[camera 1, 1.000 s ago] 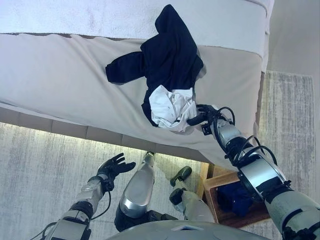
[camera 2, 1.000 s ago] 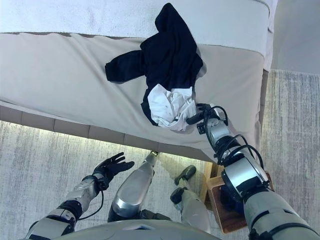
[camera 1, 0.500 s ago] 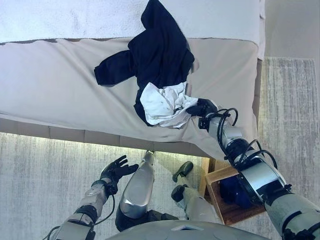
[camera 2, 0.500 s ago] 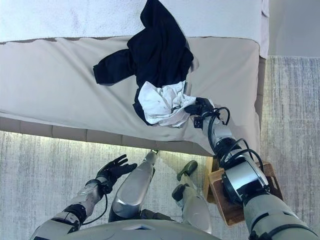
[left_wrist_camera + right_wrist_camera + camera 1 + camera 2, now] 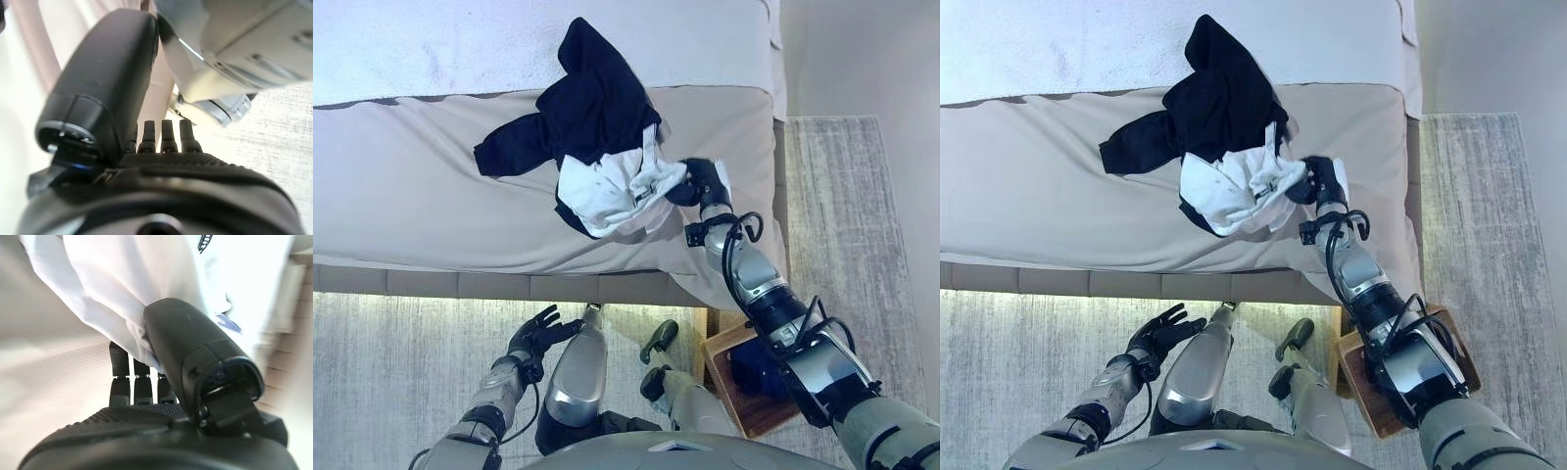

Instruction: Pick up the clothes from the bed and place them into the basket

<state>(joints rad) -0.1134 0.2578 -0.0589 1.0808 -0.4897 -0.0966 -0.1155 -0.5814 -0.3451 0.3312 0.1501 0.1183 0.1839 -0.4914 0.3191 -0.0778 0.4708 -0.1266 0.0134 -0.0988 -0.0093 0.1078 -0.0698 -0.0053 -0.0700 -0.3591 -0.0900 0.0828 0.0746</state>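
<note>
While I watch through the head cameras, the bed (image 5: 411,206) fills the upper part of my view, with a beige cover over the near half and a white blanket (image 5: 460,39) along the far side. Below it I see the grey rug (image 5: 401,362) on the floor.

On the beige cover, toward the bed's right edge, the clothes lie in one heap: a dark garment (image 5: 582,108) spread from the white blanket down onto the cover, and a white garment (image 5: 607,191) bunched over its near end.

By the bed's near right corner the wooden basket (image 5: 1361,377) stands on the floor, partly hidden by my right arm, with something dark blue (image 5: 759,367) already inside.

My right hand (image 5: 1322,181) reaches over the bed's right side and is at the white garment's right edge. From its wrist camera I see the thumb (image 5: 188,333) and fingers (image 5: 120,367) closed on a fold of the white cloth, so it is gripping that garment.

My left hand (image 5: 540,331) hangs low over the rug, fingers spread and holding nothing.
</note>
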